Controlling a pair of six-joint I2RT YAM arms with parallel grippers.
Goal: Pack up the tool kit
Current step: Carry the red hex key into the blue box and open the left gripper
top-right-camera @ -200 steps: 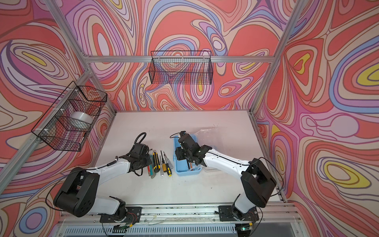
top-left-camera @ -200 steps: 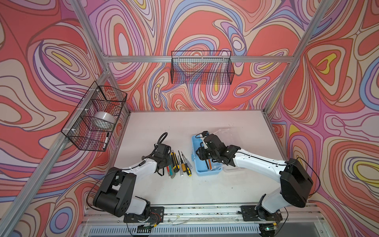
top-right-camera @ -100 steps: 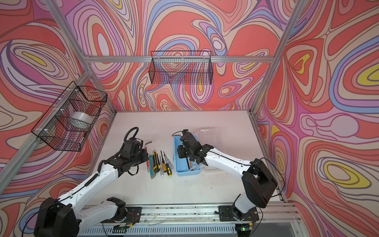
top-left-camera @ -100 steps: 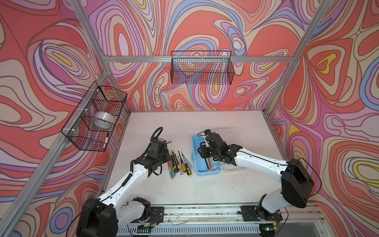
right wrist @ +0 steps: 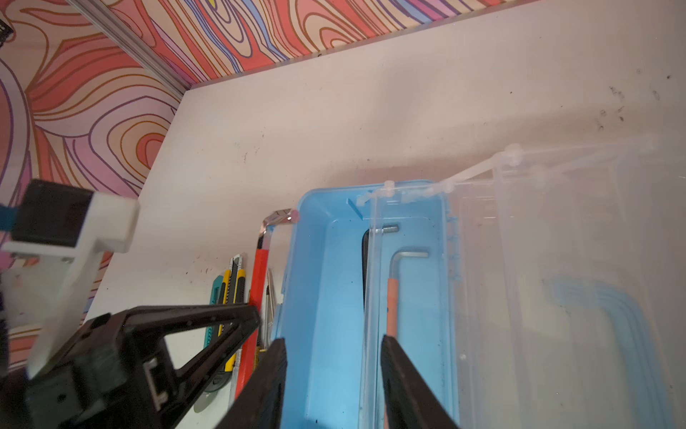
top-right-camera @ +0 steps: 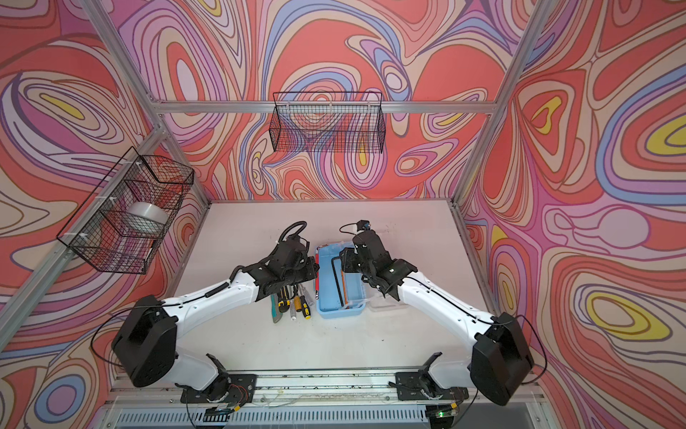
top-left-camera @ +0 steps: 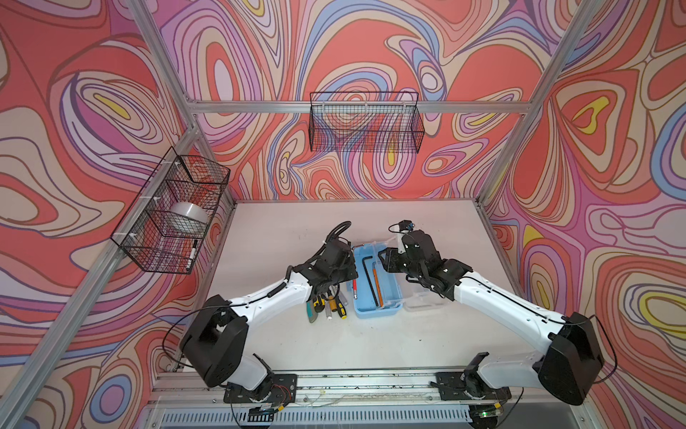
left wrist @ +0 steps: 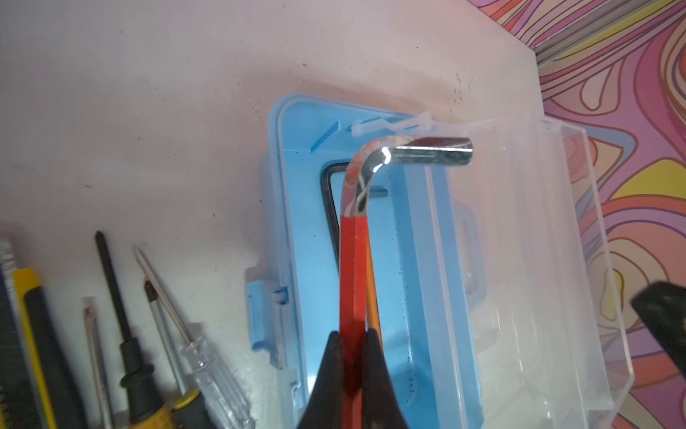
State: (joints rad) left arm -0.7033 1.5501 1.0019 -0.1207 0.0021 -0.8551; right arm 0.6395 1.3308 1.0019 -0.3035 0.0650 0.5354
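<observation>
Having risen from the screwdrivers on the worktop, the left tool hung at the left rim of the open blue case, clamped on the red-sleeved hex key. Release looked next. The right tool stayed over the case, jaws apart, empty.

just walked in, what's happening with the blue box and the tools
Two robot arms are packing a tool kit. The left gripper is shut on a red-sleeved hex key at the edge of the open light-blue case. A black hex key and an orange-sleeved one lie inside. The right gripper hangs open over the case. Screwdrivers and utility knives wait on the table beside it.
</observation>
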